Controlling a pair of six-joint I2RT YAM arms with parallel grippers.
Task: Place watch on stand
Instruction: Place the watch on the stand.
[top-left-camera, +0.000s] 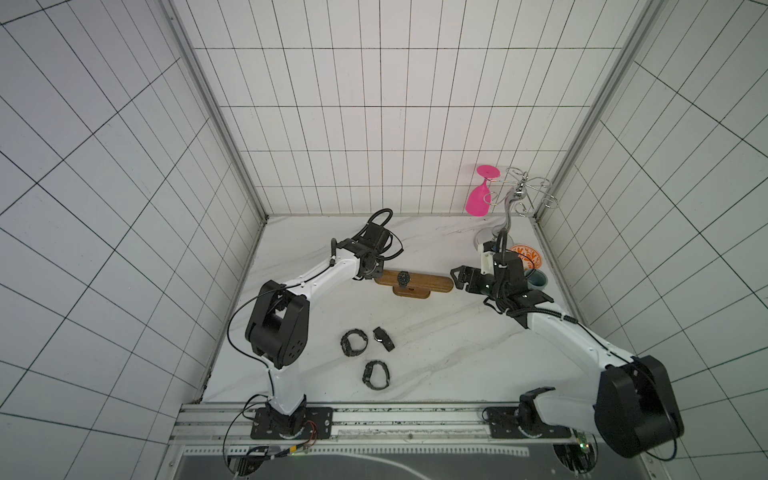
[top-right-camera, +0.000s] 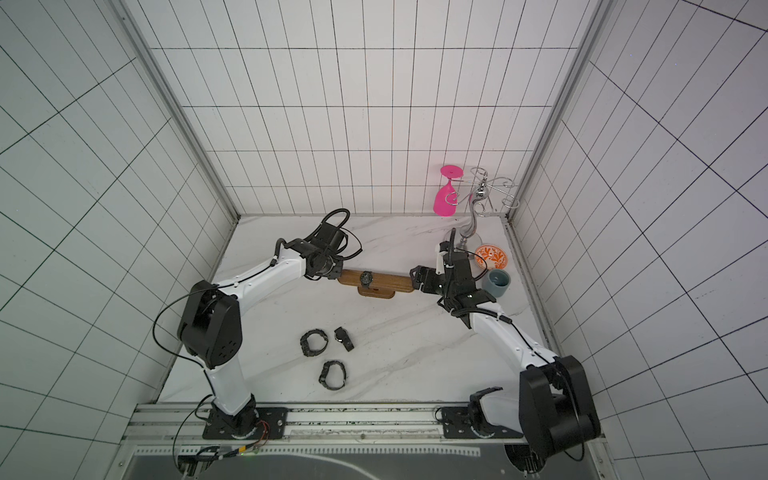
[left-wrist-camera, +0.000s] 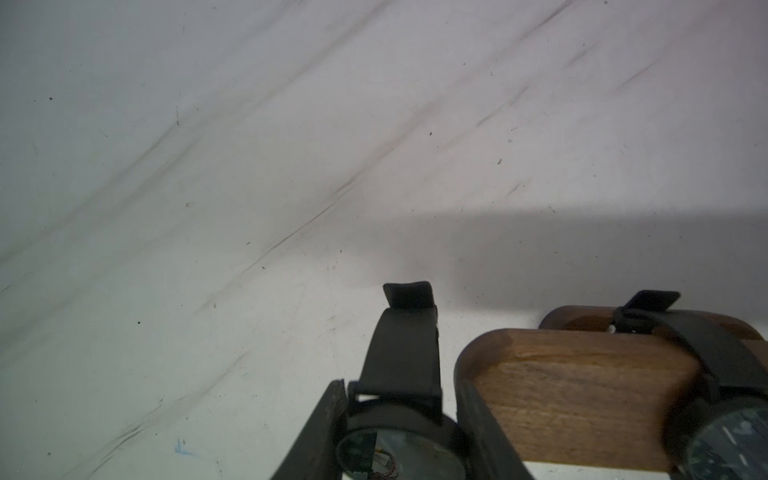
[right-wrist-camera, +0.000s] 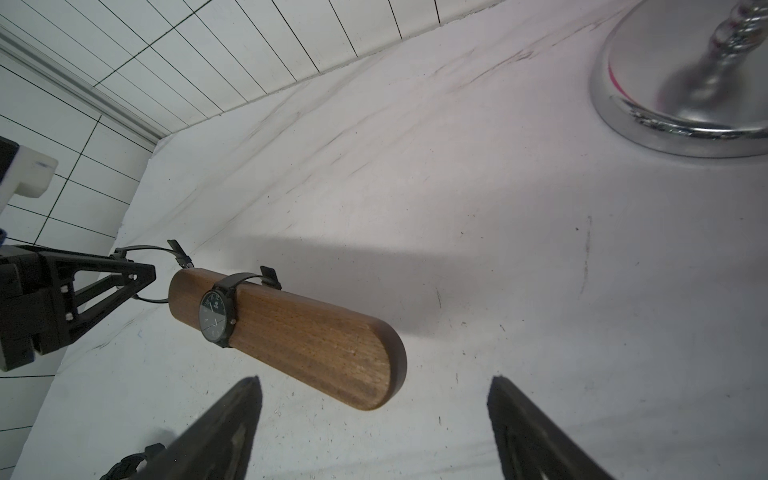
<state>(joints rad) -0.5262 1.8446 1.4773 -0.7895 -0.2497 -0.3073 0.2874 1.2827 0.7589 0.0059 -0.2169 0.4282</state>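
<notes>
Two watches mattered here. One black watch (top-left-camera: 403, 278) already sat wrapped round the wooden stand (top-left-camera: 428, 283), and a second watch (left-wrist-camera: 399, 361) was pinched by its case in the left hand (top-left-camera: 372, 274), whose fingers (left-wrist-camera: 320, 432) were partly closed on it.

The stand's bar ran from 9 to 3 o'clock in both top views. The second watch lay just beside the 9 o'clock end, strap loop facing the rounded tip and apparently not yet around it. I judged that the coming move was a straight slide toward 3 o'clock along that axis, with the left hand plainly the nearer.

The right hand (top-left-camera: 456, 278) stood wide open and empty just off the 3 o'clock end — well placed to steady the bar. Room behind it was tight — a chrome wire rack (top-left-camera: 515, 195), an orange bowl (top-left-camera: 530, 253) and a blue-grey cup (top-left-camera: 540, 281) crowded that corner. Three loose watches (top-left-camera: 354, 342) lay on the tabletop (top-left-camera: 449, 357) toward 6 o'clock, well apart from the stand.
</notes>
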